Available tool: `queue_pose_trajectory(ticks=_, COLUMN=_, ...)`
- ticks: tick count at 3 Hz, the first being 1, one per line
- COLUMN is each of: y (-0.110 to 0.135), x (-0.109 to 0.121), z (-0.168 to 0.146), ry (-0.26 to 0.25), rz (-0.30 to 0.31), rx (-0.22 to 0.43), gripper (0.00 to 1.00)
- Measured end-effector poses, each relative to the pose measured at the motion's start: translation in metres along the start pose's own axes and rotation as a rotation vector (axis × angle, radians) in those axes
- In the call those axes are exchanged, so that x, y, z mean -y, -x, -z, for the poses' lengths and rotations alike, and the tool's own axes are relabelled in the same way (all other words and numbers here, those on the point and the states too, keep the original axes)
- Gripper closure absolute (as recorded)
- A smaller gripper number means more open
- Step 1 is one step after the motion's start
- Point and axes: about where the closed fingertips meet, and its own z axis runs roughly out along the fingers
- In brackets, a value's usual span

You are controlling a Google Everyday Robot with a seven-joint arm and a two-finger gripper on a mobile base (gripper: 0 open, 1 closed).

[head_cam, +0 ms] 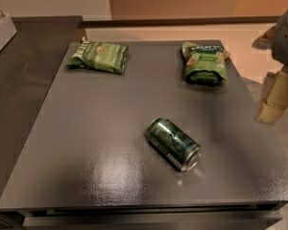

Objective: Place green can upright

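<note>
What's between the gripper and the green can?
Just bare table in the camera view, between the green can and the gripper, which hangs past the table's right edge.

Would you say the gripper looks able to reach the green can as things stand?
Probably yes. The gripper hangs beyond the right edge of the table, and the can lies on its side with nothing near it; the bags sit far back, outside that path.
</note>
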Motion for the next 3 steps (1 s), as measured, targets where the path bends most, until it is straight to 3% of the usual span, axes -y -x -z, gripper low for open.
queue_pose_trajectory(ticks=1, y=0.009, x=-0.001, z=0.001, ry=-0.017, rz=-0.007, rx=-0.001, gripper=0.00)
queue_pose_trajectory(ticks=2, y=0.030, x=-0.012, z=-0.002, ry=-0.033, rz=-0.052, rx=0.012, gripper=0.00)
queue_pose_trajectory(ticks=3, y=0.051, x=-0.023, z=-0.013, ry=-0.016, rz=-0.133, rx=0.003, gripper=0.00)
